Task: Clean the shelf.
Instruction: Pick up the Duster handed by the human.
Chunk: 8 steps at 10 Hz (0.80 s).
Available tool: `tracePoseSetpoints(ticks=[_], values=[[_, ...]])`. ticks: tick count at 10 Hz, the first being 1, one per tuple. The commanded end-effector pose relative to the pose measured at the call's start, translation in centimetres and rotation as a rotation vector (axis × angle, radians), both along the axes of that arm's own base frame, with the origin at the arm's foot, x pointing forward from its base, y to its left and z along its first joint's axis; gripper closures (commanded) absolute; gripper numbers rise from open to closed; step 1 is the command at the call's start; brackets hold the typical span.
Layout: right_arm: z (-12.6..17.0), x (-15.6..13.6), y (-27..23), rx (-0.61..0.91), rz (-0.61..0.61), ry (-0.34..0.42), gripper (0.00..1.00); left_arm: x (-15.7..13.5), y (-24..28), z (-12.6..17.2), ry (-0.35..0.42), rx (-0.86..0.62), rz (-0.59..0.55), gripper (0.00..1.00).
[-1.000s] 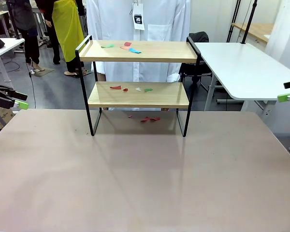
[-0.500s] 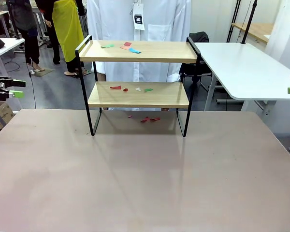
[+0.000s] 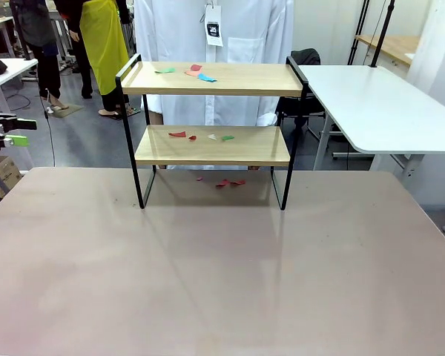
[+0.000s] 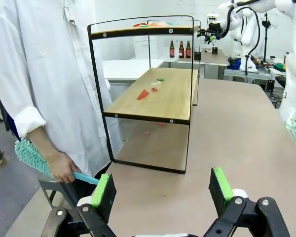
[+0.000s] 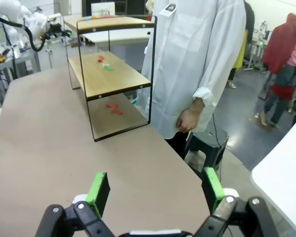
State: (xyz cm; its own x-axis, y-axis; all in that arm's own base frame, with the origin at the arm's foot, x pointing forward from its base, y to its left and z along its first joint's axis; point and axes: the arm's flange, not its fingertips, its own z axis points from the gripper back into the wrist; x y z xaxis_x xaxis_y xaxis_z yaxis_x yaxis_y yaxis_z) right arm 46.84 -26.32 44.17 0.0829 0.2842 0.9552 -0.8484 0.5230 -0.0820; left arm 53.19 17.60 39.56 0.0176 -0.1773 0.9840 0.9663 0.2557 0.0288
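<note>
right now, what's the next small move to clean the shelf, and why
Probably reach the open left gripper toward the teal brush in the person's hand: coloured scraps lie on both boards of the shelf, and it holds nothing.

Bright, even light: soft sheen on the table (image 3: 208, 274), faint shadow under the shelf (image 3: 252, 144), wrist views bowed at edges.

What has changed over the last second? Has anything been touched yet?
Both arms drew outward. The left gripper rose and slid toward the left edge of the front view, and the right gripper slid to the right edge. Both are open and hold nothing. The shelf, the coloured scraps on its boards and those on the table beneath stayed put.
</note>
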Motion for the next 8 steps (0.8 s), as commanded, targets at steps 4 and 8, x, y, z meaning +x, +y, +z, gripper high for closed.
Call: tracePoseSetpoints(ticks=[4,8], values=[[0.73,0.74,0.14,-0.003,0.009,-0.067,0.00,-0.06,0.11,-0.33,-0.012,-0.015,-0.009,0.00],[0.76,0.61,0.15,-0.004,0.043,-0.031,0.00,-0.11,0.08,-0.59,-0.006,-0.004,0.002,0.00]])
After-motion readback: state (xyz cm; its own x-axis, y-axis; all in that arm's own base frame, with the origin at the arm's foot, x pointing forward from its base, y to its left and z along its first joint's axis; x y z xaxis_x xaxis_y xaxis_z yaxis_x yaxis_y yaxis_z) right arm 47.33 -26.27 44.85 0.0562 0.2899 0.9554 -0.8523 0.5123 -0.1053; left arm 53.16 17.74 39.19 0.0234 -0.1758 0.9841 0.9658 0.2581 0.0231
